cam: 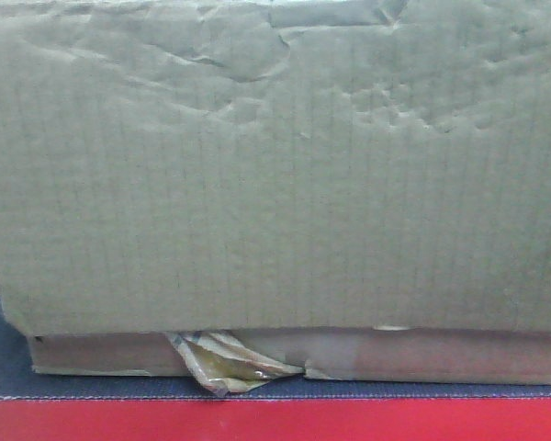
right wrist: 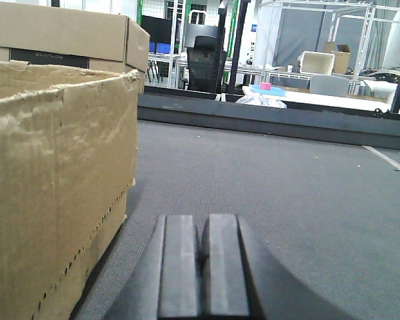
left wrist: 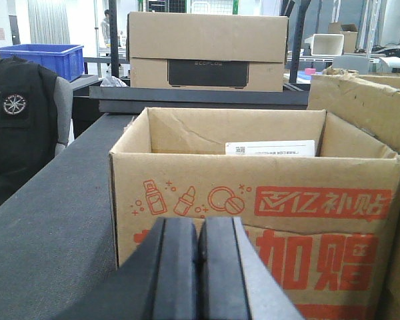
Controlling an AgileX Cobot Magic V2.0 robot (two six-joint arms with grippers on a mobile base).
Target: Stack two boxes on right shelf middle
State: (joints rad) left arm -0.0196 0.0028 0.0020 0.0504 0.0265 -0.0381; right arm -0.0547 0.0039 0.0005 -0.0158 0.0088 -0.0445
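**Brown box (cam: pixel 275 165) set on a grey mat (cam: pixel 5 367)**

The front view is filled by the dented box. A torn tape scrap (cam: pixel 225 363) is seen at its base, above the mat's red edge (cam: pixel 275 421). A plain box (right wrist: pixel 53 180) is seen left of the right gripper (right wrist: pixel 201 267), and a red-printed open box (left wrist: pixel 253 200) ahead of the left gripper (left wrist: pixel 199 267). Both grippers are pressed closed with nothing between the jaws.

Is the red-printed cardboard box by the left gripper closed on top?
No, the red-printed box stands open at the top, with a white paper slip showing inside against its far wall.
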